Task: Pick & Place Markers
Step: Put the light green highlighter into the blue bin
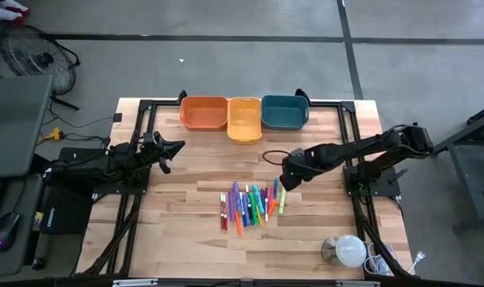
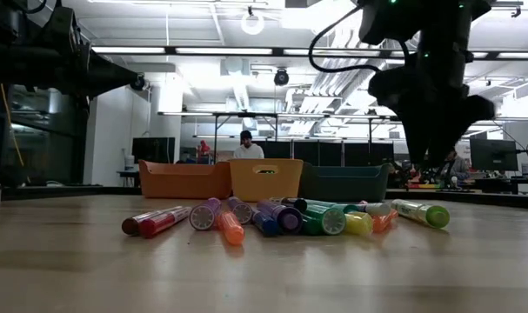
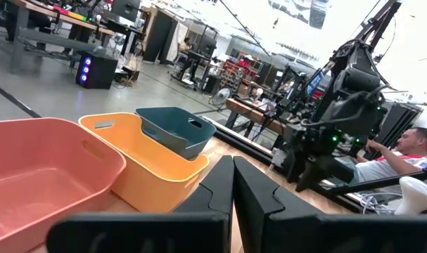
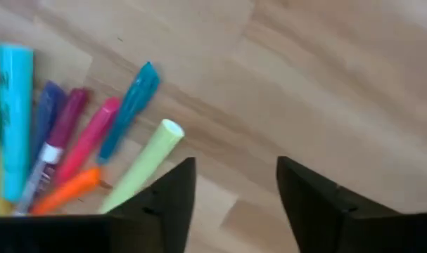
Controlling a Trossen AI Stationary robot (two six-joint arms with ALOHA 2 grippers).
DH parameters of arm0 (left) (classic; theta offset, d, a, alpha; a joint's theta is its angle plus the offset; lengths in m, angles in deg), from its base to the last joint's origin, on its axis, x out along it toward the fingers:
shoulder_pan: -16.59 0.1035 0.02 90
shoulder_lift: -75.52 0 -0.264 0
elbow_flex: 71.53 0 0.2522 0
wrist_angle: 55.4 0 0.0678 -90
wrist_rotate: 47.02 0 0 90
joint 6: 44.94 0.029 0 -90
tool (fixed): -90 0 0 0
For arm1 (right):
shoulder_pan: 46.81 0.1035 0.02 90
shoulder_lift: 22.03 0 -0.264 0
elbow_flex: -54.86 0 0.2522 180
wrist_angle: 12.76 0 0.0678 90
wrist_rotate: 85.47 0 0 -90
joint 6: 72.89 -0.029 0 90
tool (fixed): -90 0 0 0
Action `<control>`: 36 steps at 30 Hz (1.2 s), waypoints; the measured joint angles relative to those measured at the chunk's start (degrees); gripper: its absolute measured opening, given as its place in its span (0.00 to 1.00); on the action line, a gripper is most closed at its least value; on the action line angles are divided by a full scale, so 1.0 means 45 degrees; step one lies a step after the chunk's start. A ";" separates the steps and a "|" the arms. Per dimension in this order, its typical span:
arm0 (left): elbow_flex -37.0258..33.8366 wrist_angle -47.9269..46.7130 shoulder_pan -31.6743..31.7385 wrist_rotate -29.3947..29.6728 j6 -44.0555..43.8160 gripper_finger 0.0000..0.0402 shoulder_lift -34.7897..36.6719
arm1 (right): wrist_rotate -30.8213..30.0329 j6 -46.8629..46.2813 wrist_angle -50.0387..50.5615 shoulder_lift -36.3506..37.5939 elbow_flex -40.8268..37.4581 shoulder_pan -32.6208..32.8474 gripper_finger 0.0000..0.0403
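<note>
Several markers [image 1: 249, 206] in red, orange, purple, blue, green, pink and yellow lie side by side on the wooden table [image 1: 186, 231], near its middle. In the low view the markers [image 2: 281, 217] rest on their sides. My right gripper [image 1: 286, 182] hangs over the table, pointing down, just to the right of the cluster. In the right wrist view it [image 4: 234, 184] is open, with bare wood between its fingers and a light green marker [image 4: 144, 163] just beside one finger. My left gripper [image 3: 233, 169] waits shut at the table's left [image 1: 176, 147].
Three bins stand in a row at the far edge: orange [image 1: 203, 112], yellow [image 1: 244, 118], teal [image 1: 285, 112]. A dark cable loop [image 1: 275, 156] lies behind the right gripper. A white round object [image 1: 347, 250] sits at the near right corner. A person [image 3: 403, 151] sits beyond the table.
</note>
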 joint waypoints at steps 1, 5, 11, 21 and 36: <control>0.0000 0.0000 0.0001 0.0000 0.0003 0.01 0.0000 | 0.0149 -0.0582 -0.0021 -0.0101 0.0000 0.0058 0.52; -0.0002 0.0000 0.0001 0.0000 0.0002 0.01 0.0000 | 0.0752 -0.1951 -0.0803 -0.0753 0.0000 0.0191 0.61; 0.0000 -0.0003 0.0003 -0.0005 0.0002 0.01 0.0000 | 0.1597 -0.2532 -0.2825 -0.1769 0.0000 0.0203 0.63; -0.0003 0.0000 -0.0001 -0.0001 0.0002 0.01 0.0000 | 0.1752 -0.3510 -0.3126 -0.2274 0.0000 0.0451 0.63; 0.0000 -0.0003 0.0000 -0.0002 0.0000 0.01 0.0000 | 0.1690 -0.3510 -0.2862 -0.3076 0.0029 0.0500 0.63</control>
